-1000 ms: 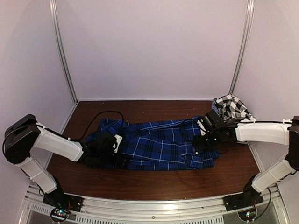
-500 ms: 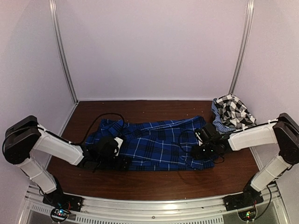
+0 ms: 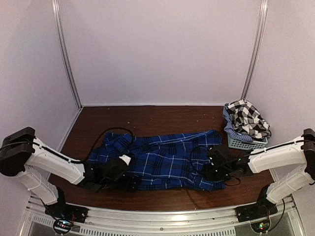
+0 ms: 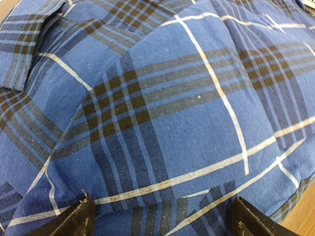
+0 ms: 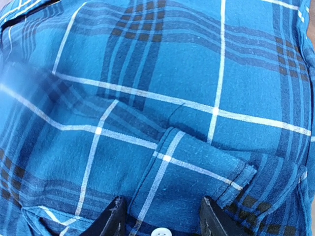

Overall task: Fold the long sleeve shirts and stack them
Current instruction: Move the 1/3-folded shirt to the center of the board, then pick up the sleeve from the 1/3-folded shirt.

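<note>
Plaid shirt point(image 5: 162, 93) beneath right claw point(image 5: 161, 222)

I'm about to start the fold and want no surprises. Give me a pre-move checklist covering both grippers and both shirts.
1. Blue plaid shirt spread on the table: ok, though wrinkled.
2. Left gripper open over the cloth: ok, jaws wide.
3. Right gripper pinching the cloth: not ok, jaws apart and the fabric lies flat between them.
4. Checked shirt out of the way in the basket: ok.
5. Sleeves laid flat: cannot tell.
</note>
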